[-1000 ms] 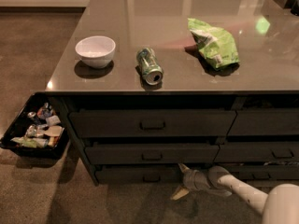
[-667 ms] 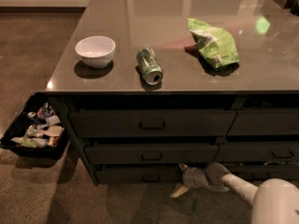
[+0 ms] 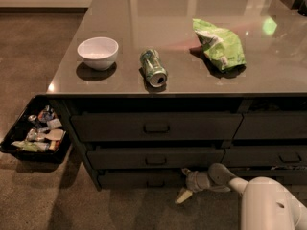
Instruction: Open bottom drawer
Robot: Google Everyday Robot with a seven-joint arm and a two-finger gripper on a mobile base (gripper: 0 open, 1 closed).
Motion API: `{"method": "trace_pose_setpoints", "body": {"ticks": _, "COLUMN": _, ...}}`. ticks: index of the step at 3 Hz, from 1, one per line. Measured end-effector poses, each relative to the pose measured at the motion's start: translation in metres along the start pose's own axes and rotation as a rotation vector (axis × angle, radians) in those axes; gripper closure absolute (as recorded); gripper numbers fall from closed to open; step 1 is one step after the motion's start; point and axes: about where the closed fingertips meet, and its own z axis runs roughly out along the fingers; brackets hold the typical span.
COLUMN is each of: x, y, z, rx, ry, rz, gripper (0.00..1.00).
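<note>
Low at bench [image 3: 268, 80] front, by R end of bottom drawer [image 3: 134, 179]: gripper [image 3: 183, 184], jaws spread wide (nothing held), arm reaching in from R.

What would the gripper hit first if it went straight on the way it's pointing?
Probably the bottom drawer, near its handle. The gripper, open, sits low by that front, pointing toward the picture's left. Depth is unclear, so it may pass just in front.
</note>
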Motion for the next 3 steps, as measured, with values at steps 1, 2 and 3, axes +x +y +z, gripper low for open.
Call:
{"method": "trace_pose_setpoints", "body": {"ticks": 1, "x": 0.004, "y": 0.017, "z": -0.008, "rx": -0.060, "ry": 0.016, "rz": -0.003, "gripper": 0.00}}
{"method": "trace_pose_setpoints", "body": {"ticks": 2, "x": 0.002, "y": 0.050, "z": -0.023, "rx": -0.137, "ry": 0.010, "rz": -0.001, "gripper": 0.00}}
{"method": "trace_pose_setpoints", "body": {"ticks": 3, "x": -0.001, "y": 0.080, "z": -0.037, "rx": -0.212, "ry": 0.023, "rz": -0.005, "gripper": 0.00}}
